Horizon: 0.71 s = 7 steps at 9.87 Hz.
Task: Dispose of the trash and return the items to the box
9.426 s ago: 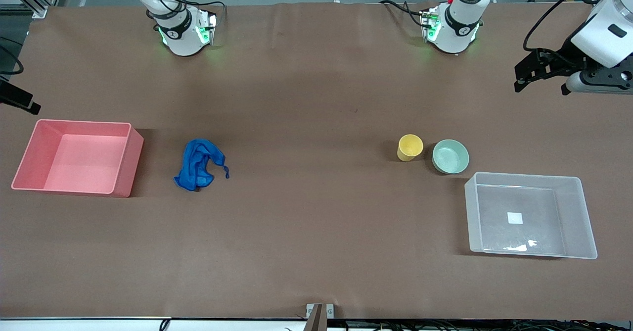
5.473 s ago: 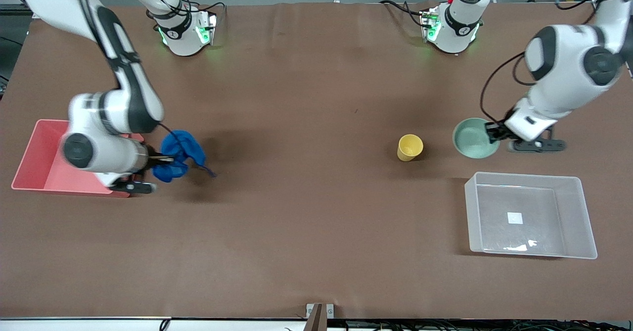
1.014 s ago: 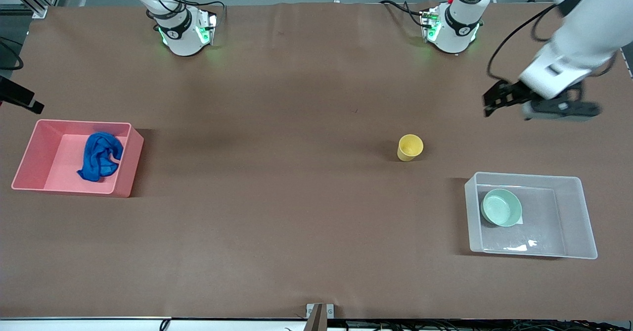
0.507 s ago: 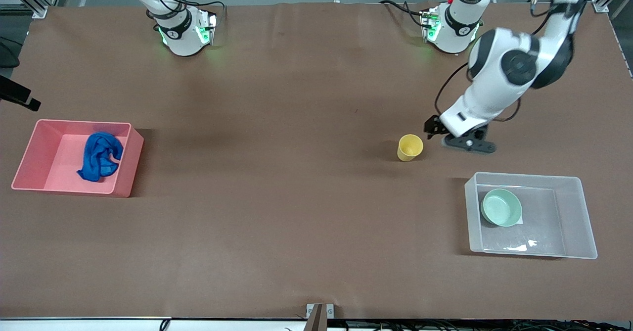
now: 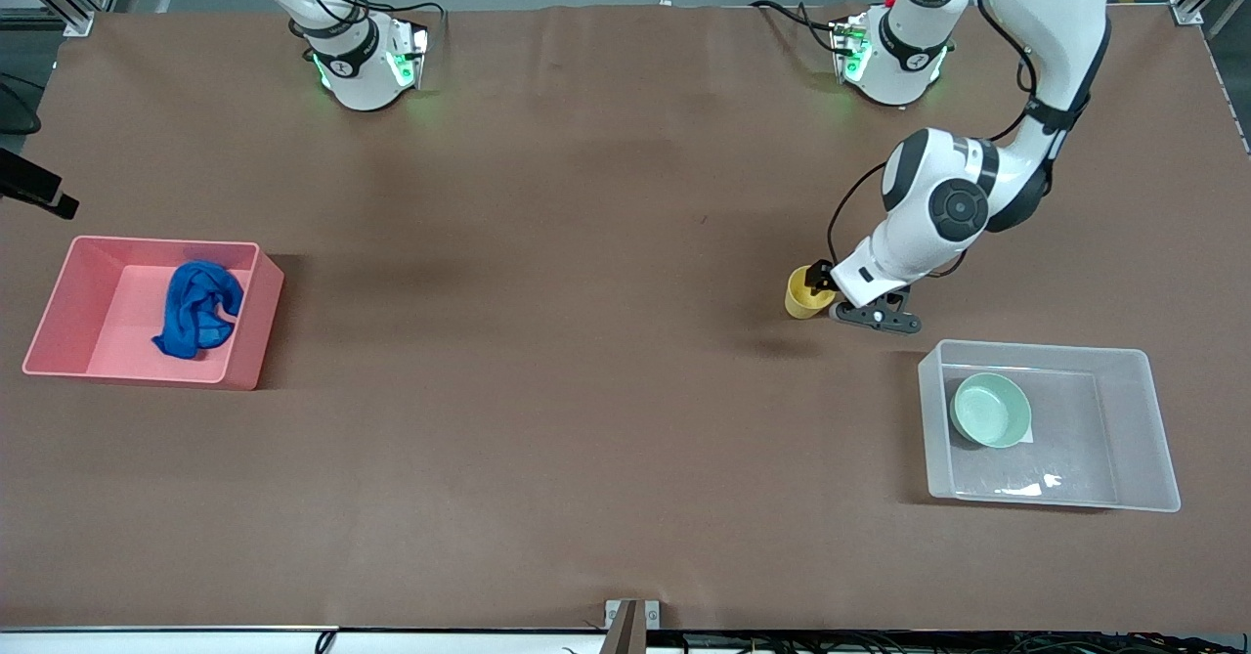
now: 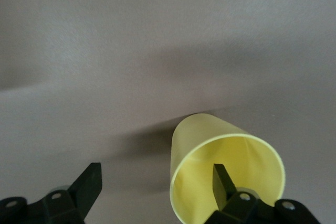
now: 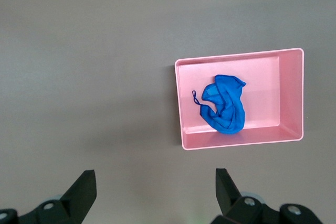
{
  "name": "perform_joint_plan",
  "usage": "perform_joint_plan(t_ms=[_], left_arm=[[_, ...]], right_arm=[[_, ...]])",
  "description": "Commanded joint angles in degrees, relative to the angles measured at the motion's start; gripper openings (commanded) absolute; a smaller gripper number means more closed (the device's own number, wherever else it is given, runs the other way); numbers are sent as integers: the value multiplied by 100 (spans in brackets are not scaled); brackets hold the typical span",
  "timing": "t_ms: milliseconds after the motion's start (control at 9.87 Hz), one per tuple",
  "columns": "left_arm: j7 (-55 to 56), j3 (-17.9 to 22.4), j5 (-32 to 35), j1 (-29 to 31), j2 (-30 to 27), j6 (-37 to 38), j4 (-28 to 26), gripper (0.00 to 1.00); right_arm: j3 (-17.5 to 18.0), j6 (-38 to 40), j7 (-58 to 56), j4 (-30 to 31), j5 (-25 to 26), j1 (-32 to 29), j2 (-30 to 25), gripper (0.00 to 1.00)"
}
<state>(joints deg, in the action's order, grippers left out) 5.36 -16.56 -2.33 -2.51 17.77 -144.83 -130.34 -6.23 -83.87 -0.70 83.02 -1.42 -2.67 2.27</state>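
Observation:
The yellow cup (image 5: 801, 296) stands upright on the brown table, between the middle and the clear tub (image 5: 1036, 347). My left gripper (image 5: 819, 288) is low at the cup and open. In the left wrist view, one finger (image 6: 220, 179) is inside the cup (image 6: 210, 135) and the other finger (image 6: 86, 182) is outside it, with the cup's wall between them; my left gripper (image 6: 156, 174) has not closed on it. The mint-green bowl (image 5: 991, 410) lies in the tub. The blue rag (image 5: 198, 307) lies in the pink bin (image 5: 156, 241). My right gripper (image 7: 155, 179) is open, empty and high above the table beside the bin (image 7: 239, 142).
The pink bin sits at the right arm's end of the table, the tub at the left arm's end, nearer the front camera than the cup. Both arm bases (image 5: 357, 58) stand along the table's edge farthest from the camera.
My left gripper has come down from above the table near the tub to the cup, and one finger is now inside it. The rag, bowl and cup have not moved in the last second.

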Motion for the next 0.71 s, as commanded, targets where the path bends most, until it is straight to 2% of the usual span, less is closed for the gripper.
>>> perform_joint_plan(t_ms=[0,101,203,608], left_arm=[[71,-40,13,23,95,-186,-237,16],[71,-40,13,23,112,-194,-212,6],[71,-40,13,23,112,-194,-203,1],[53,12,-66,84,-264,-186,-159,1]], right_arm=[[-1,55,-45,-49,80,12,10,100],[-1,46,-45,-49,72,12,10,100],[-1,46,-45,-40,72,12,10,100],[-10,63,-45,-31,63,-6,10,100]])
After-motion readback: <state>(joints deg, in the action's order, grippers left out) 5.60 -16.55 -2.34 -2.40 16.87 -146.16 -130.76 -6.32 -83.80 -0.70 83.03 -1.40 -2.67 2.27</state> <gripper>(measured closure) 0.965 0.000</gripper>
